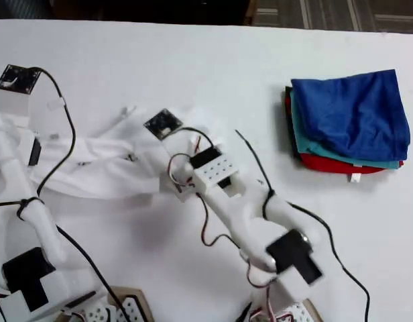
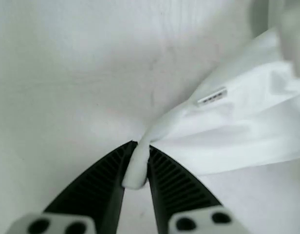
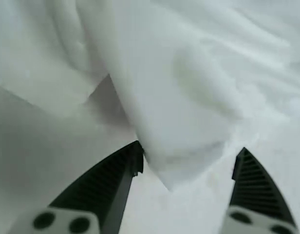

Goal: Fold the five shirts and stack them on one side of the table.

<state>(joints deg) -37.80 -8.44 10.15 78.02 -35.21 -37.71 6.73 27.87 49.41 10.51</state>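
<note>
- While two arms are working over the counter [image 1: 213,60], five shirts are showing in all: one loose and four piled.
- The white shirt [image 1: 106,168] is lying crumpled and stretched out on the left half of the counter, between the two arms.
- The stack [image 1: 347,121] is sitting near the counter's right edge, well apart from the white shirt. A blue shirt [image 1: 350,107] is lying on top, with a teal shirt [image 1: 306,139] under it and a red shirt [image 1: 330,164] below that. A dark layer [image 1: 287,100] at the bottom is probably the fourth shirt, though only a sliver is peeking out.
- The left tool [image 2: 141,146] is pinching together on a narrow twist of the white shirt's edge.
- The right tool [image 3: 190,151] is standing wide apart, straddling a folded corner of the white shirt.
- Bare counter is running along the far edge and filling the gap between the white shirt and the stack, where a black cable [image 1: 257,161] is trailing.
</note>
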